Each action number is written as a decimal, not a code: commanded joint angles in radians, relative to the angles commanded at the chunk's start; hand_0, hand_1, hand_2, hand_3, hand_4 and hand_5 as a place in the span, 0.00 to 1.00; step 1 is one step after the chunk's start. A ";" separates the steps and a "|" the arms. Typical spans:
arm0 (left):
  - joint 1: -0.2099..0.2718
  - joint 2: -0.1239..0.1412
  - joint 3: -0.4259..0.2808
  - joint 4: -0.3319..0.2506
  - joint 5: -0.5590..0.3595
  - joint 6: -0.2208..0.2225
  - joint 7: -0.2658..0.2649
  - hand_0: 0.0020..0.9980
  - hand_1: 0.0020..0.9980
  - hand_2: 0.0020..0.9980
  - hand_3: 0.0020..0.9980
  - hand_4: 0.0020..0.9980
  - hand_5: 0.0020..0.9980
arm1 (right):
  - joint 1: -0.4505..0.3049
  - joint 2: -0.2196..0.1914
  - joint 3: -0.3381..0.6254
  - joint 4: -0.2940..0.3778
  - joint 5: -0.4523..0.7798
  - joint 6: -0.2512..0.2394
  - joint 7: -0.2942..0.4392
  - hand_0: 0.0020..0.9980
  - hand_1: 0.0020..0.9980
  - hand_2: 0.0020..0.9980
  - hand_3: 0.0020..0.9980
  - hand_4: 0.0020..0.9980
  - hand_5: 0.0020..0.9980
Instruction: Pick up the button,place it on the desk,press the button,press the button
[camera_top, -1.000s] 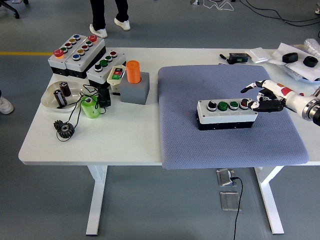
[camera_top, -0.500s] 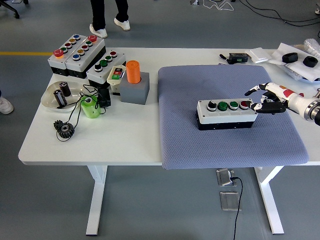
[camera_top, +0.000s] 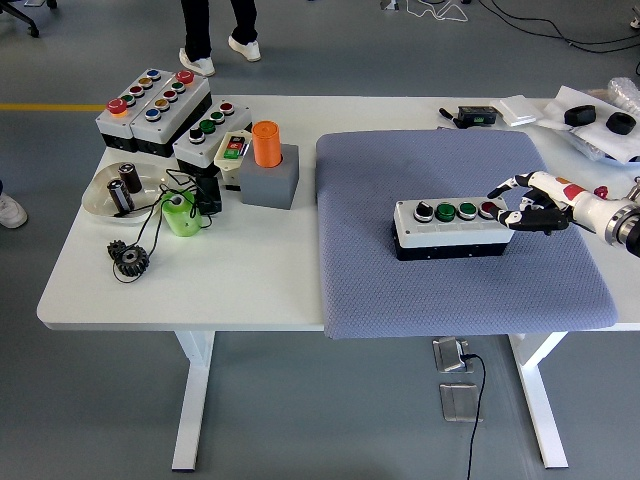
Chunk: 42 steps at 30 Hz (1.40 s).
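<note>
We see the button box (camera_top: 453, 227) lying on the blue-grey mat (camera_top: 360, 260) toward the table's (camera_top: 200, 290) right edge. Our right hand (camera_top: 535, 205), fingers spread and holding nothing, sits just beside the box's right end by the red button (camera_top: 488, 209).

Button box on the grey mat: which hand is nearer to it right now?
Right. The right hand sits at the right end of the button box, fingertips by its red button, holding nothing. The left hand is out of view.
</note>
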 joint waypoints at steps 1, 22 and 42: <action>0.000 0.000 0.000 0.000 0.000 0.000 0.000 0.65 0.70 0.72 0.49 0.32 0.96 | 0.000 0.000 -0.002 -0.002 0.000 0.001 -0.001 0.14 0.00 0.11 0.74 0.62 0.54; -0.001 0.001 0.000 0.000 0.007 0.001 0.002 0.65 0.70 0.72 0.49 0.32 0.97 | 0.002 0.013 -0.034 -0.048 -0.008 0.007 -0.007 0.14 0.00 0.10 0.74 0.62 0.58; -0.008 0.001 0.000 0.000 0.002 0.000 0.002 0.65 0.70 0.72 0.49 0.32 0.97 | 0.020 0.036 -0.081 -0.055 -0.043 0.011 -0.019 0.15 0.00 0.10 0.74 0.62 0.59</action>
